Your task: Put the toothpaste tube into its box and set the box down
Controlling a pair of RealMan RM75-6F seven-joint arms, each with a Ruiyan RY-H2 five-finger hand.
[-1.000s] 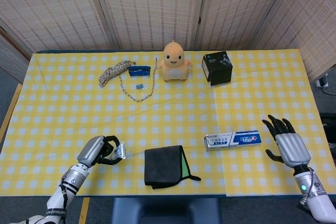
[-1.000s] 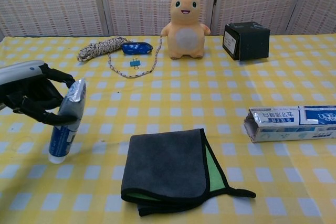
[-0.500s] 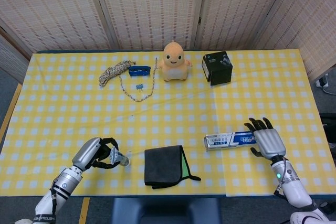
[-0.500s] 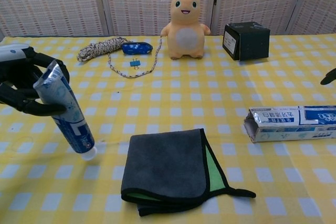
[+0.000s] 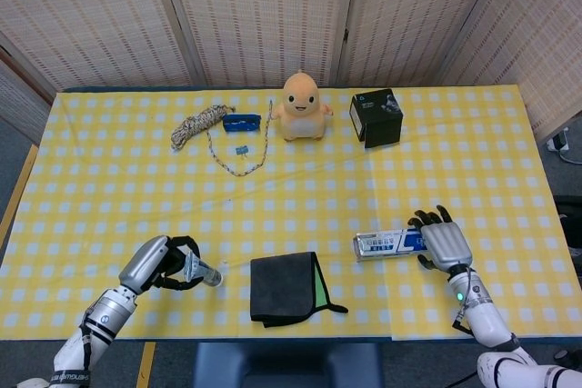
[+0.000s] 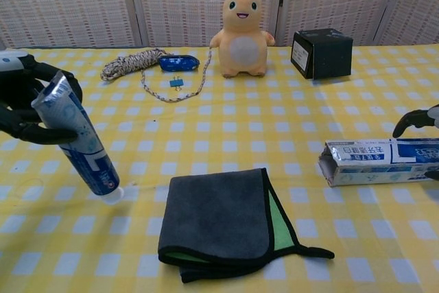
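Chest view shows the toothpaste tube (image 6: 77,144) tilted, blue and white, cap just above the cloth-covered table (image 6: 226,121), its crimped end gripped by the left hand (image 6: 27,101). The box (image 6: 384,161) lies flat with its open flap facing left. Only the head view shows the right hand (image 5: 443,241) whole, fingers draped over the box's right end; whether they grip it I cannot tell.

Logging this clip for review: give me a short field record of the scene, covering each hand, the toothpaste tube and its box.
left hand: holds the blue and white toothpaste tube tilted, cap end down near the table
right hand: over the right end of the box; grip cannot be told
white and blue cardboard toothpaste box: lying flat, left end open
task: tube not yet in box
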